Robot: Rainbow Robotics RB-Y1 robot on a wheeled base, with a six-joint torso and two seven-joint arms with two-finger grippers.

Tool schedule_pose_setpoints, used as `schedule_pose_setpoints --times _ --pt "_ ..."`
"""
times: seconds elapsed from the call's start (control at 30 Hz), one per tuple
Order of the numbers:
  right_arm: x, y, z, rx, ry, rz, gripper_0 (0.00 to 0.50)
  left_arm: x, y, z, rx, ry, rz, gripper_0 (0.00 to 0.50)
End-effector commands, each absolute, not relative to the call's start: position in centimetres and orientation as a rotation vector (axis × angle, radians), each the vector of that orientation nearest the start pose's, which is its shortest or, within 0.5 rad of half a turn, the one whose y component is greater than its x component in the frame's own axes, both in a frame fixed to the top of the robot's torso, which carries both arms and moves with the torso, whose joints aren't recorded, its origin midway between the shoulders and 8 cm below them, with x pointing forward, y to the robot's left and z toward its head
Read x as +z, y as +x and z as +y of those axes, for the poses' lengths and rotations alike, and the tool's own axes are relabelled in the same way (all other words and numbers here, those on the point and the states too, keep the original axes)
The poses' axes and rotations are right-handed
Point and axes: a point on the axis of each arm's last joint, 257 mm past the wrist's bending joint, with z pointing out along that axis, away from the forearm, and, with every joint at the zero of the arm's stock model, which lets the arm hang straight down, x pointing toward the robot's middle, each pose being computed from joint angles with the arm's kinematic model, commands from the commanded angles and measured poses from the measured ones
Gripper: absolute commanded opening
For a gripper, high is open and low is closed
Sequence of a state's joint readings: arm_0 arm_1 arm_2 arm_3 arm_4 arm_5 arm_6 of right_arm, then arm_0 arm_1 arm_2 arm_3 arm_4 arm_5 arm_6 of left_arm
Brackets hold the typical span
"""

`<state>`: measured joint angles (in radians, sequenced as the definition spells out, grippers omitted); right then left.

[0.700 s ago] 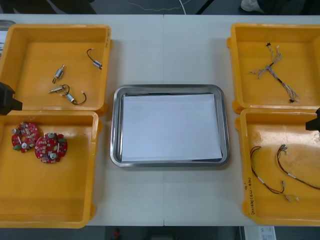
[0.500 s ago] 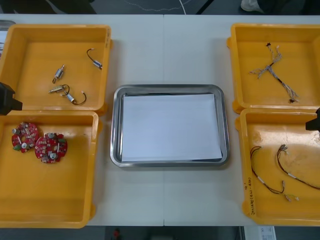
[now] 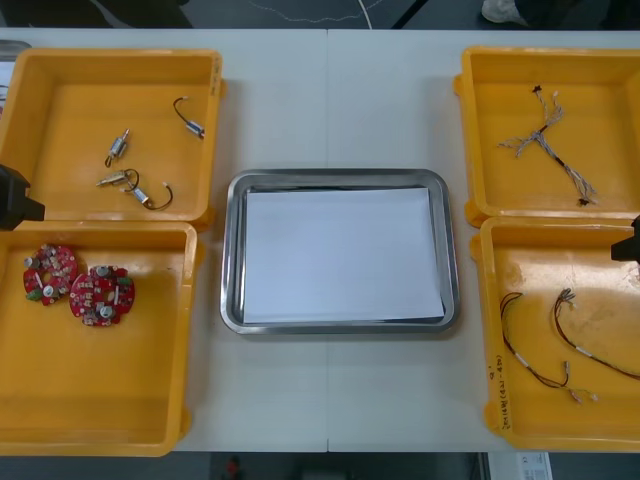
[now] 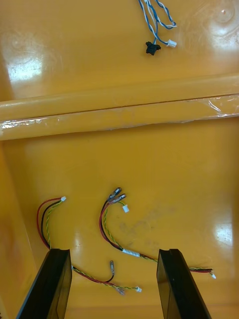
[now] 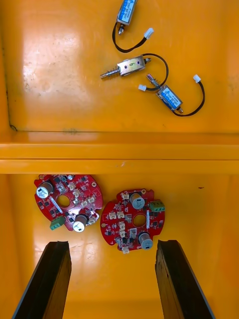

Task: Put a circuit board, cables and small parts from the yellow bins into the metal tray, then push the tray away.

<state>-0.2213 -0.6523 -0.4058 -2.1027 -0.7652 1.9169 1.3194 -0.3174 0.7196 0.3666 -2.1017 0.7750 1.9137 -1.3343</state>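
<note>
The metal tray (image 3: 232,250), white inside, lies at the table's middle with nothing in it. Two round red circuit boards (image 3: 50,273) (image 3: 102,295) rest in the near left yellow bin (image 3: 100,400). My left gripper (image 3: 15,197) hangs at the left edge above them. In the left wrist view it (image 5: 112,244) stands open just short of the boards (image 5: 68,202) (image 5: 133,223). My right gripper (image 3: 628,243) sits at the right edge. It (image 4: 114,251) is open over red and yellow cables (image 4: 112,224) in the near right bin (image 3: 540,260).
Several small metal parts (image 3: 130,180) (image 5: 130,66) lie in the far left bin (image 3: 60,100). A twisted blue and white cable (image 3: 545,140) (image 4: 157,22) lies in the far right bin (image 3: 600,80). Bare table surrounds the tray.
</note>
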Motion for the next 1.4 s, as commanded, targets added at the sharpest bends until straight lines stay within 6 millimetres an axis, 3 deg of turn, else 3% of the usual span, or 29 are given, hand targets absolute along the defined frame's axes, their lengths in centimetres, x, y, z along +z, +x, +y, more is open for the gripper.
schedule_pose_setpoints --times 0.03,1.4 --pt "-14.25 40.12 -39.15 0.025 0.098 2.587 0.500 -12.98 41.38 36.99 0.013 0.095 2.570 0.500" --pt "-14.25 40.12 -39.15 0.025 0.098 2.587 0.500 -12.98 41.38 36.99 0.013 0.095 2.570 0.500"
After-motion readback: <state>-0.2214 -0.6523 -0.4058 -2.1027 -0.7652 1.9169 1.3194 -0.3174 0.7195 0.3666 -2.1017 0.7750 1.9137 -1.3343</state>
